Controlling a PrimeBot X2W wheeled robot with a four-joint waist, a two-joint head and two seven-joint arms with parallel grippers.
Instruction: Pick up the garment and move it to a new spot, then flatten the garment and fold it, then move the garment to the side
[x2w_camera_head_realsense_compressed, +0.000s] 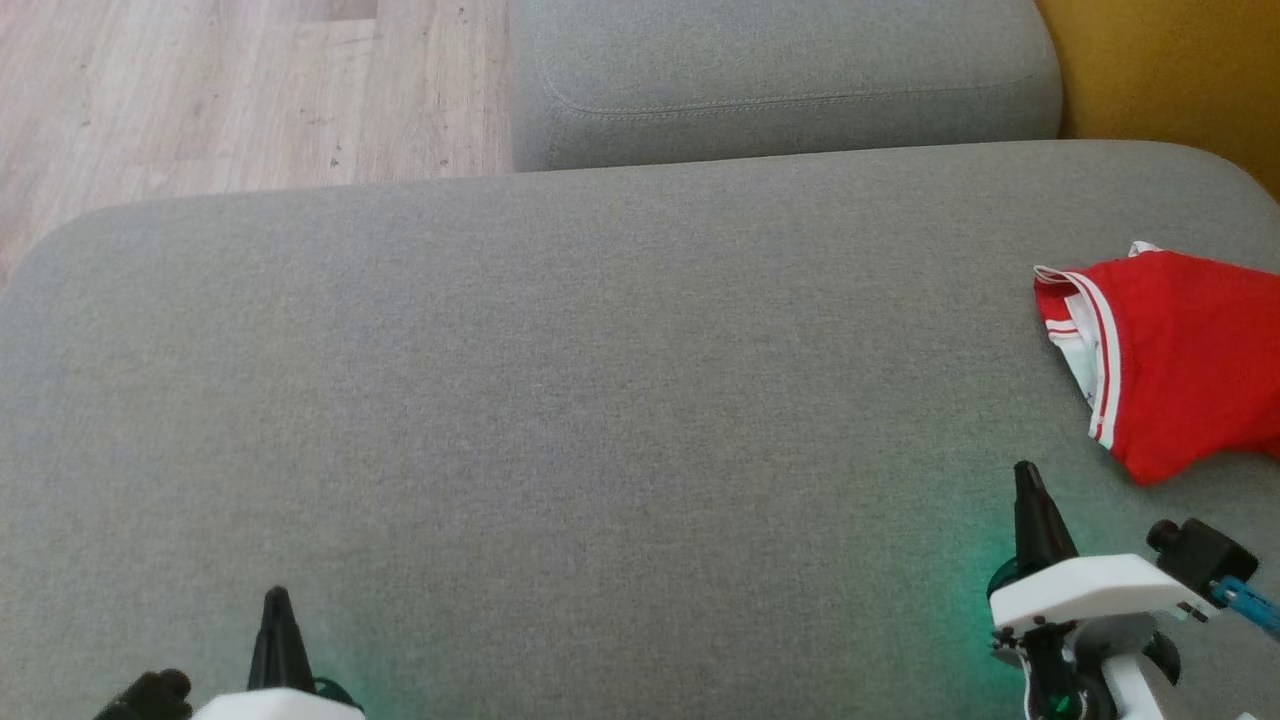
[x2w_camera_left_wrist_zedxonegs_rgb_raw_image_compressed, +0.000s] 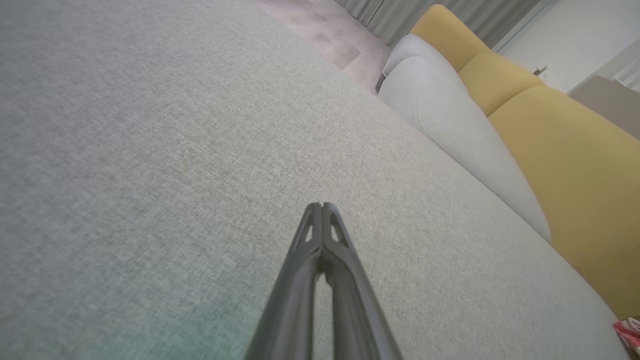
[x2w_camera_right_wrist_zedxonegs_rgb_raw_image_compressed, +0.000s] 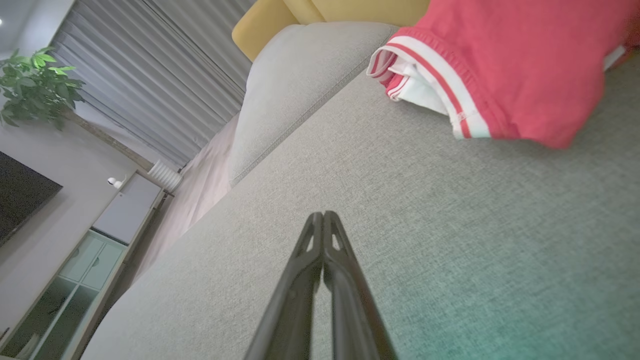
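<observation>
The left fingers (x2w_camera_head_realsense_compressed: 277, 605) are squeezed tight together with nothing in them. The right fingers (x2w_camera_head_realsense_compressed: 1028, 490) are squeezed tight too, and they hold nothing. Both point out over the gray sofa seat (x2w_camera_head_realsense_compressed: 600, 350). The red garment (x2w_camera_head_realsense_compressed: 1190, 350) with white stripes lies bunched up on the seat. It is near the right fingers, ahead of them and a bit to their right, not touching them. It is far from the left fingers.
</observation>
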